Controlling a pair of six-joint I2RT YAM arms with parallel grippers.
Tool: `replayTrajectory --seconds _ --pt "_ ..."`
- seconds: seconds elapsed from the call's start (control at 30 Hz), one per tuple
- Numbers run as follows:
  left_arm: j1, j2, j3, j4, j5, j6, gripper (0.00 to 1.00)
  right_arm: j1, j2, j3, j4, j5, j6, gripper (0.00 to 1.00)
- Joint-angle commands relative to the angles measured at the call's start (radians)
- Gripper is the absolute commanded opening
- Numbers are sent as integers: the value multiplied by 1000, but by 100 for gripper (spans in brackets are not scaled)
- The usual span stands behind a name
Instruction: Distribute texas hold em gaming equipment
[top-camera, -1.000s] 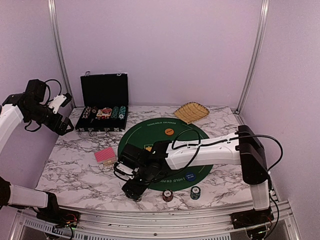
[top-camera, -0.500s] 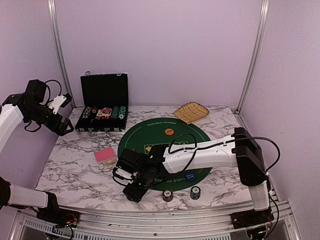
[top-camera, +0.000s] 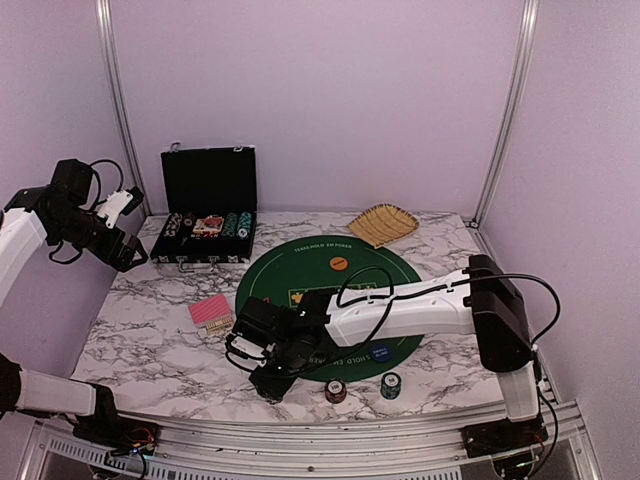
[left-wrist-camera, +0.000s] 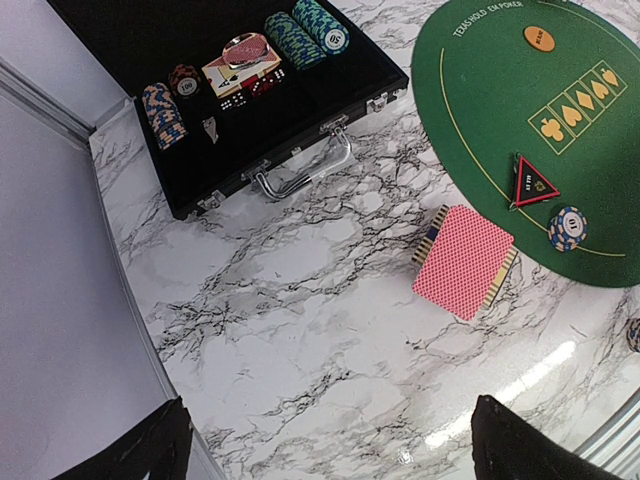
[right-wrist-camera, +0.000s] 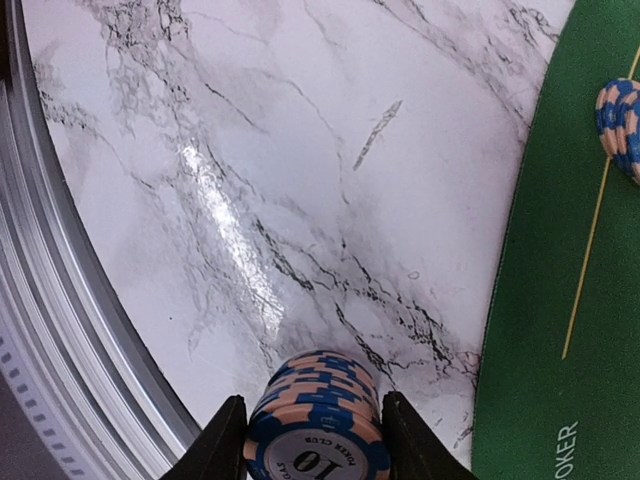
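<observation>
Right gripper (right-wrist-camera: 313, 405), jaws drawn in narrower than a second ago, now pressed against both sides of blue-and-pink chip stack (right-wrist-camera: 316, 430) standing on marble table (right-wrist-camera: 300, 150) just off green mat (right-wrist-camera: 560, 300)

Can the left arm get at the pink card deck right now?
Probably yes: the deck lies uncovered on the marble table, and the left gripper is open. The right arm crowds its mat side.

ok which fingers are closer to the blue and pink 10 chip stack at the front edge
right. the right fingers sit on either side of the chip stack, against it. the left fingers hang open, raised over the far-left part of the table, well away from it.
</observation>
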Motion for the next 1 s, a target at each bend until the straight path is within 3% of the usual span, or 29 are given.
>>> replayTrajectory --seconds 0.0,0.43,0.97 --pt "-3 -11 13 -21 -3 7 99 7 -7 20 -8 12 -5 40" --pt "-2 -14 13 -21 -6 7 99 7 -21 27 -19 26 -4 16" --pt "-3 -12 16 -20 -7 7 99 -80 -138 54 -38 15 19 10"
